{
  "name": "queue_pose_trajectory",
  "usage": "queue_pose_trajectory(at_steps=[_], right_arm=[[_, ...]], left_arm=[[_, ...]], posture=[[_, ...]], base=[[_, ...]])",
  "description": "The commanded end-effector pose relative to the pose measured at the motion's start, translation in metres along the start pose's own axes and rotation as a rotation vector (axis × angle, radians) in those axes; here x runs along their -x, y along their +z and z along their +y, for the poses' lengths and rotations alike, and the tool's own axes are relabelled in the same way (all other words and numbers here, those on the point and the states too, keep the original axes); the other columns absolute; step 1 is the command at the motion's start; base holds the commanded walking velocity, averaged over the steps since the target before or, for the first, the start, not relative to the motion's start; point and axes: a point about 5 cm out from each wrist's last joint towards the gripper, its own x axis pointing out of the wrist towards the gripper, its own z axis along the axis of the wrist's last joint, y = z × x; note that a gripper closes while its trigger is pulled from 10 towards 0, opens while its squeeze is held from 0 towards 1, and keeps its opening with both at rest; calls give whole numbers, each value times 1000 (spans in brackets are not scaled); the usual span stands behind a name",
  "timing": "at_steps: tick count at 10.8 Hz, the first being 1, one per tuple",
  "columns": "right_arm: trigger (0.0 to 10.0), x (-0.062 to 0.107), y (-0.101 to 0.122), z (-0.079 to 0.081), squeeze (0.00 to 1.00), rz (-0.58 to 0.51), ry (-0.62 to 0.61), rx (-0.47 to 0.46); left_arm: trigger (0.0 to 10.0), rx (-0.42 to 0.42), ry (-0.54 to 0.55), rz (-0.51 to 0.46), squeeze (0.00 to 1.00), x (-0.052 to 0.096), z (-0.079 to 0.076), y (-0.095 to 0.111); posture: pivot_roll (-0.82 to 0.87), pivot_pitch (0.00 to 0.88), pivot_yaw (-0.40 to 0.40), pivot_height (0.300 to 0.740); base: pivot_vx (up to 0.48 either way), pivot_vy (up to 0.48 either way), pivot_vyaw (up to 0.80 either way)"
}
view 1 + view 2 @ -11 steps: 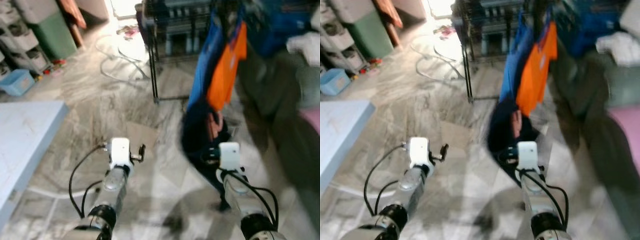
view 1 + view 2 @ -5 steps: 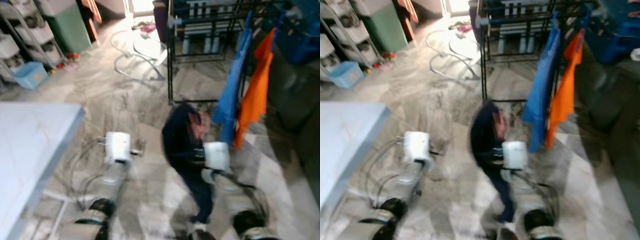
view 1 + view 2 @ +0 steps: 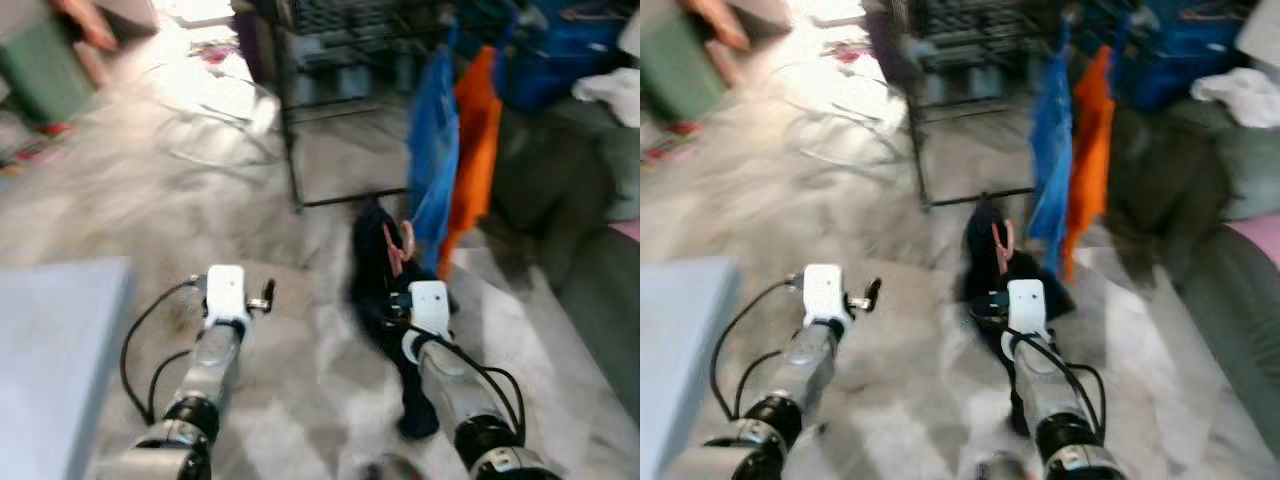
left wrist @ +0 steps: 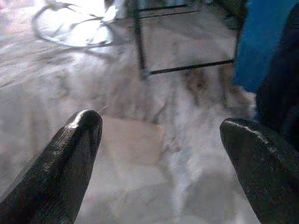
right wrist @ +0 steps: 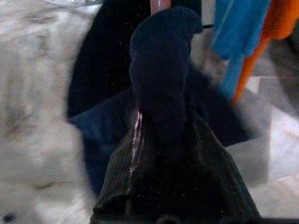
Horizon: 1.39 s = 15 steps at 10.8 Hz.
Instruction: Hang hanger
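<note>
Right wrist view has the right gripper [image 5: 161,135] clamped on a dark garment [image 3: 375,265] with its pink hanger [image 3: 405,240] (blurred), not yet hung on the black rack [image 3: 295,150], while the left gripper [image 4: 161,140] gapes wide with nothing in it.

Both silver arms reach forward side by side, held low. The left gripper [image 4: 159,135] has its two black fingers [image 4: 70,158] spread wide with nothing between them. The right gripper [image 5: 161,121] has its fingers pressed together, clamped on dark cloth [image 5: 159,60], its wrist level with the left one.
</note>
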Motion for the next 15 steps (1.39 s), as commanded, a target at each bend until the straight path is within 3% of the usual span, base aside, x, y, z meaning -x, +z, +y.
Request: queue_pose_trajectory(at_steps=[1,6,11,13,15], right_arm=[[10000,-3,10,10,0,-39,27,-9],[10000,-2,8,6,0,-35,13,-16],[10000,-2,5,10,0,-24,28,-18],[10000,-2,7,13,0,-35,73,69],[10000,-1,9,10,0,-50,49,75]], left_arm=[[10000,-17,22,27,0,3,10,-6],[10000,-25,-25,33,0,3,-1,-8],[10000,-29,-25,37,0,5,0,-10],[10000,-33,-29,48,0,6,-2,-13],[10000,-36,-41,53,0,6,-4,-14]], posture=[[-205,142,90,740],[-229,144,96,740],[-226,151,95,740],[-229,156,97,740],[-233,155,100,740]], base=[[398,270,0],[446,54,0],[471,0,0],[480,0,0],[480,0,0]])
